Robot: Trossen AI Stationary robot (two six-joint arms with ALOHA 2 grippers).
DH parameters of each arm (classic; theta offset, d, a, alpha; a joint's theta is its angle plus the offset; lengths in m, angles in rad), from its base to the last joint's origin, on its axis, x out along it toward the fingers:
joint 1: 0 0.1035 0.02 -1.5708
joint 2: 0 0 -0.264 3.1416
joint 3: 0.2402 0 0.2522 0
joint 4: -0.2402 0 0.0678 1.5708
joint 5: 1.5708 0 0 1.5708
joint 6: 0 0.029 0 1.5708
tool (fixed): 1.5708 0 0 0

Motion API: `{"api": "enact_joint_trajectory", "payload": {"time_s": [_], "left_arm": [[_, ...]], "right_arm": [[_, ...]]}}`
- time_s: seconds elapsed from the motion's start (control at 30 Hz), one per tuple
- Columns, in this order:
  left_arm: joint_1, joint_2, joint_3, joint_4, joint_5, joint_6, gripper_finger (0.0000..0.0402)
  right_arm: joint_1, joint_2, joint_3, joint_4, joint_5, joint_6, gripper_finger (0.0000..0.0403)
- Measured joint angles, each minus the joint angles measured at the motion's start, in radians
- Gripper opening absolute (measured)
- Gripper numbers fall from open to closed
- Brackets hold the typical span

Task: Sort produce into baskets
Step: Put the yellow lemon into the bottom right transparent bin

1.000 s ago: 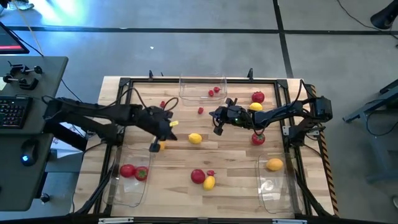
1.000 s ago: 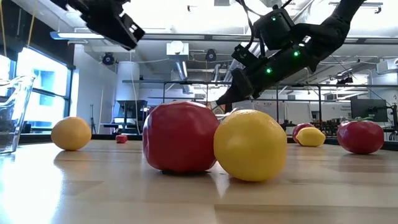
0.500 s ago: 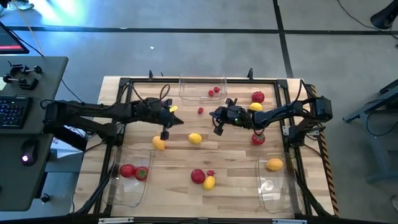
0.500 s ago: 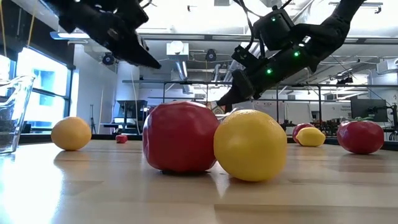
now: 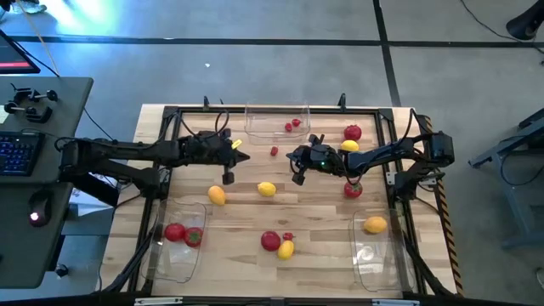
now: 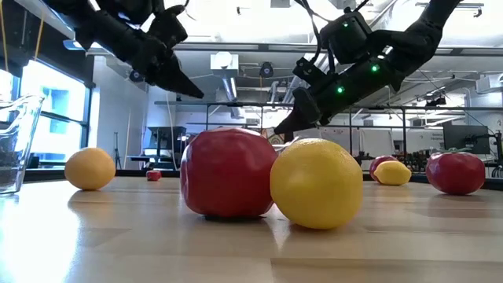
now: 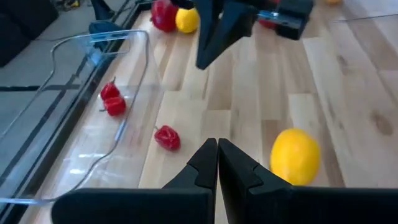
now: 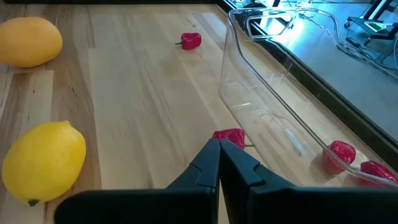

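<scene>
The wooden table carries three clear baskets: one at the far edge with two peppers, one near left with two tomatoes, one near right with an orange oval. The left gripper, clenched and empty, has pulled back from the orange mango. The right gripper hangs unchanged, clenched and empty. No readable writing shows.

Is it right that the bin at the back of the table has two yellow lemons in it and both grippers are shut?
Not quite. The bin at the back holds small red peppers, not yellow lemons; the high view shows this. The lemons lie out on the wood, such as the one mid-table. The rest is right: the left gripper and the right gripper are both shut.
</scene>
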Motion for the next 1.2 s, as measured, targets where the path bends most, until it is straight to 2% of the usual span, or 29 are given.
{"api": "enact_joint_trajectory", "payload": {"time_s": [0.3,0.4,0.6,0.7,0.8,0.93,1.07,1.2], "left_arm": [[0.079,0.074,0.001,-0.054,0.003,-0.018,0.0000],[0.071,0.080,0.001,-0.108,0.065,0.018,0.0000],[0.010,0.065,0.089,-0.319,0.183,0.087,0.0000],[-0.049,0.067,0.160,-0.488,0.188,0.077,0.0001],[-0.134,0.068,0.197,-0.561,0.179,0.071,0.0008],[-0.245,0.068,0.215,-0.605,0.159,0.013,0.0045],[-0.319,0.074,0.243,-0.685,0.145,-0.083,0.0104],[-0.366,0.108,0.277,-0.781,0.021,-0.114,0.0171]], "right_arm": [[0.000,0.000,0.000,-0.001,0.000,0.000,0.0000],[0.000,0.000,0.000,-0.002,0.000,0.000,0.0000],[-0.001,0.000,0.000,-0.001,0.000,0.003,0.0000],[-0.001,0.000,0.000,-0.001,-0.002,0.019,0.0000],[-0.001,0.000,0.000,-0.002,-0.005,0.019,0.0000],[-0.001,0.000,0.000,-0.002,-0.007,0.023,0.0000],[-0.001,0.000,0.000,-0.003,-0.008,0.023,0.0000],[-0.001,0.000,0.000,-0.004,-0.008,0.023,0.0000]]}}
